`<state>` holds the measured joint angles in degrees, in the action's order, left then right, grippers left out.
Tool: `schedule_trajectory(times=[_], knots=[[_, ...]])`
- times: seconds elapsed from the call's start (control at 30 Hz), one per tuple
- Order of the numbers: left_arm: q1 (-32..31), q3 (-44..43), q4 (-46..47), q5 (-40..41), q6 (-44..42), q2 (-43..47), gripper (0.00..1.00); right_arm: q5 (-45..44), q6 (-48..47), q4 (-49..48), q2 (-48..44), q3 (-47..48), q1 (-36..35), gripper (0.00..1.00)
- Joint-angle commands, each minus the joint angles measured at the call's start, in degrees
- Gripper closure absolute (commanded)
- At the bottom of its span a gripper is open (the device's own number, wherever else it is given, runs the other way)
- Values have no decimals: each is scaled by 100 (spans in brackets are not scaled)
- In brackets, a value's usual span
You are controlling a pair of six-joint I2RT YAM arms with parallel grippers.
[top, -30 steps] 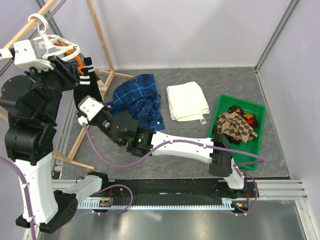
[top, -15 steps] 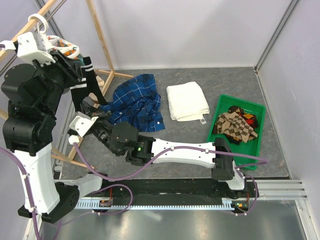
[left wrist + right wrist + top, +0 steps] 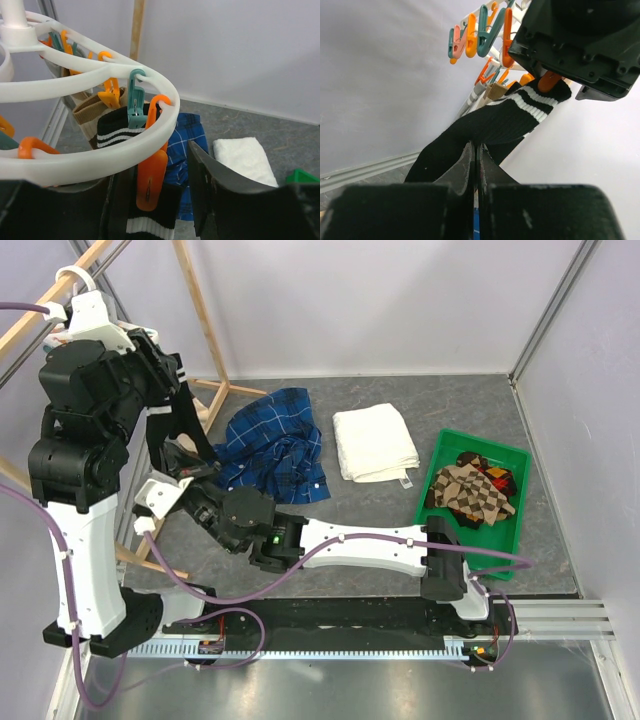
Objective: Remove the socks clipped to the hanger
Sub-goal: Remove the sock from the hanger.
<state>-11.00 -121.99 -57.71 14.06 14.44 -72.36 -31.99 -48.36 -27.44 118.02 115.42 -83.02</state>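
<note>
Black sock [image 3: 490, 125] pinched between right jaws, cuff up at hanger [image 3: 167, 100].

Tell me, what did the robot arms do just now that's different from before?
The right pincer, shut on the black sock, turned a little, keeping it taut. The left arm straightened up, shifting the left pincer beside the hanger. The shirt, towel and green tray stayed put.
</note>
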Motion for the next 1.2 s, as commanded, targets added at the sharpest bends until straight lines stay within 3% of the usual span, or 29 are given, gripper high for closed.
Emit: schedule_trajectory(times=[0.0,0.27,0.93,1.17], knots=[[11,-53,216,429,-511,-33,47,219,-174,-218,256,200,-21,100],[11,105,498,975,-1003,64,46,298,151,2,810,851,76,100],[-25,229,762,431,-1014,239,45,413,898,55,846,781,357,100],[-25,352,744,167,-688,669,46,939,2505,-50,161,26,690,100]])
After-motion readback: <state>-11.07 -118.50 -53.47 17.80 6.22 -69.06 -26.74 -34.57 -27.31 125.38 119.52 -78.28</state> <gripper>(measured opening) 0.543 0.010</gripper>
